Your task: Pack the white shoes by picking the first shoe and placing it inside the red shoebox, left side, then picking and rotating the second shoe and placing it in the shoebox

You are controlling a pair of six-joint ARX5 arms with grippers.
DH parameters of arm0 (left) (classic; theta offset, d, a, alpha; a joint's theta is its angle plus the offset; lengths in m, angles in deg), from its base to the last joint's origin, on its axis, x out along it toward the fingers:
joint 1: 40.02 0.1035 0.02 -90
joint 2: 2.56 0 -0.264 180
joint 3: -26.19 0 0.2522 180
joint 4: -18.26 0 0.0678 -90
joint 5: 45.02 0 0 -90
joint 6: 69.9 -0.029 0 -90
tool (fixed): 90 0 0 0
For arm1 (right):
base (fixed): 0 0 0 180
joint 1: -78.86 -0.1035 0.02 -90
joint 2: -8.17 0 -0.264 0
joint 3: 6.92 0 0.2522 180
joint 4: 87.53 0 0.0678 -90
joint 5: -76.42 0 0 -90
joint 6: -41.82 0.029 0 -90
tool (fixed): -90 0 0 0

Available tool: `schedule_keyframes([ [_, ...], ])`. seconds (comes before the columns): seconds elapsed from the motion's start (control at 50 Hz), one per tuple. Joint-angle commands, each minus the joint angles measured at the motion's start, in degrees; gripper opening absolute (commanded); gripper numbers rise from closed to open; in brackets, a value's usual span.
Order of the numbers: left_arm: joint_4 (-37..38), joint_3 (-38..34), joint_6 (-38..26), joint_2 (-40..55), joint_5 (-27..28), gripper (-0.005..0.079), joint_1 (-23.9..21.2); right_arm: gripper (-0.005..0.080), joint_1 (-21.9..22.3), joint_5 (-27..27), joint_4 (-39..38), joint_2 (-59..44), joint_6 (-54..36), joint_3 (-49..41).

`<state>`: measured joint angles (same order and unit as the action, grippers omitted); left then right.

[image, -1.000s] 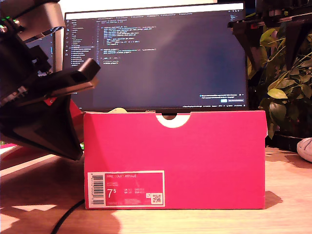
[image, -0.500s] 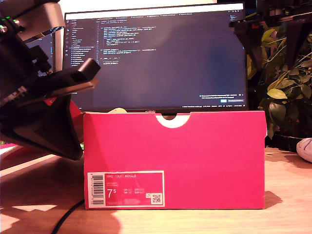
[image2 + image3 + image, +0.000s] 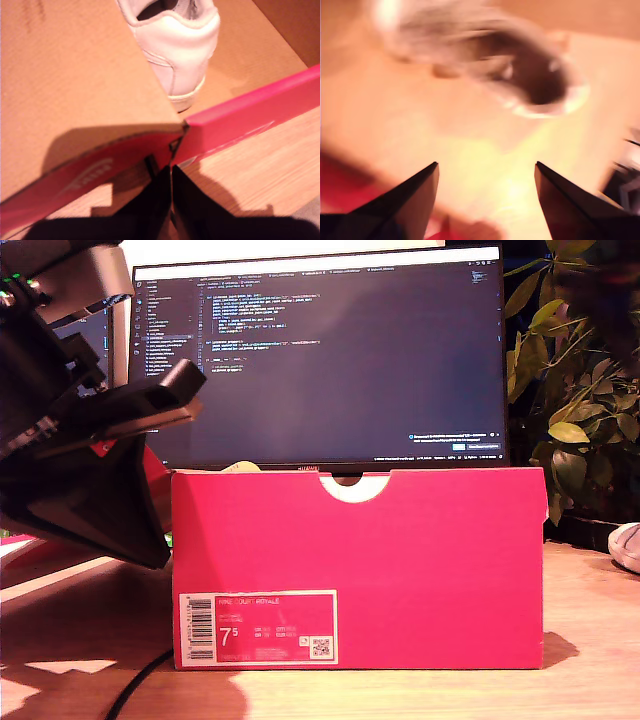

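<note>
Leave the first white low-top leather sneaker [image 3: 180,45] lying inside the large bright red cardboard shoebox [image 3: 400,560], heel near a box corner. Hold my first end effector [image 3: 170,172], clenched with nothing plainly between its jaws, at that corner. Go for the second white sneaker [image 3: 485,65], blurred on the wooden desk [image 3: 590,640] beyond my second end effector [image 3: 486,165], released wide. Probably best: centre over the collar, close on firm leather, lift clear of the rim, then turn it toe-to-heel against its mate before lowering.
</note>
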<state>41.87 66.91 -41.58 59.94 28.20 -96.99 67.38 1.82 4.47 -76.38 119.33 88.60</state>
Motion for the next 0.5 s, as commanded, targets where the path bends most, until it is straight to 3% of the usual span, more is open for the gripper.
schedule_keyframes([
  [0.0,-0.44,-0.13,-0.24,0.50,-0.20,-0.0019,0.02,0.0559,0.28,0.17,-0.11,1.27,0.96,-2.95],
  [0.48,-0.46,-0.11,-0.24,0.50,-0.20,-0.0019,0.02,0.0559,5.53,-0.94,-0.72,8.59,4.90,-12.15],
])
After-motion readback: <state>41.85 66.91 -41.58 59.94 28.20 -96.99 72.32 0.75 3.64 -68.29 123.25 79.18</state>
